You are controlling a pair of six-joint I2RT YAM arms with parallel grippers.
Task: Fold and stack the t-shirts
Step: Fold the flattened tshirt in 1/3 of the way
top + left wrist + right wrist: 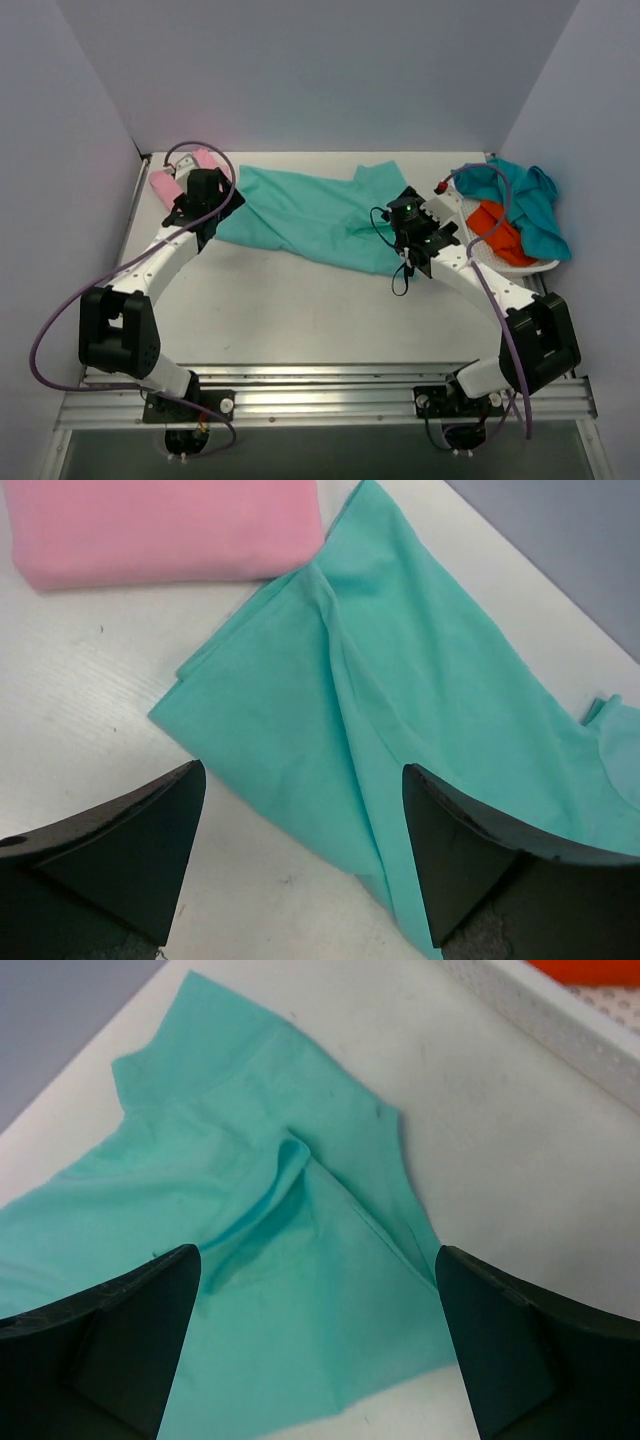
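A light sea-green t-shirt [310,215] lies spread and rumpled across the middle of the table. A folded pink t-shirt [185,172] lies at the back left. My left gripper [212,226] is open above the green shirt's left edge [300,740], with the pink shirt [160,525] beyond it. My right gripper [403,243] is open above the green shirt's right end [300,1260], holding nothing. A darker teal t-shirt [525,200] and an orange one [500,232] lie in the basket at the right.
A white mesh basket [520,266] stands at the right edge; its rim shows in the right wrist view [540,1015]. Grey walls close in the back and both sides. A metal rail runs along the near edge.
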